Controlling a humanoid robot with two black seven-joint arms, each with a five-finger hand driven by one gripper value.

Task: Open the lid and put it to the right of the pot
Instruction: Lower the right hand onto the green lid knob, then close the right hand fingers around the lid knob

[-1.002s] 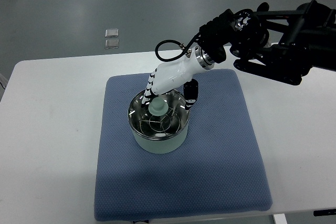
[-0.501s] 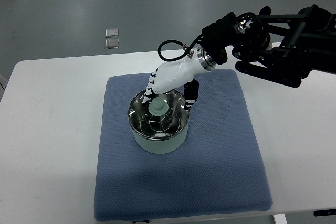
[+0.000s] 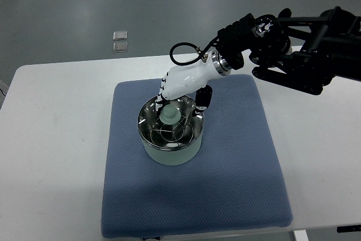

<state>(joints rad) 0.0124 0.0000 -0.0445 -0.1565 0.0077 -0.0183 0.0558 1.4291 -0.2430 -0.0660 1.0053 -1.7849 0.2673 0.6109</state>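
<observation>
White table (image 3: 56, 139) carries a blue textured mat (image 3: 225, 184), pale green round pot (image 3: 171, 152) sitting on the mat's left-centre. Black right arm (image 3: 304, 55) reaches in from beyond the pot's far-right side, ending in a white right hand (image 3: 181, 83) with black-striped fingers (image 3: 161, 99) over the pot's far rim. Shiny metal lid (image 3: 169, 128) is seated on the pot, pale green knob (image 3: 170, 115) at its centre. Fingers are down at the knob's far side, thumb hanging by the pot's right rim; can't tell if they've actually clamped the knob. Left arm not visible. Step looks like grasp-the-knob, lid not lifted yet. Next: confirm a firm pinch, lift straight up to clear the rim, carry to the bare mat right of the pot, set flat.
</observation>
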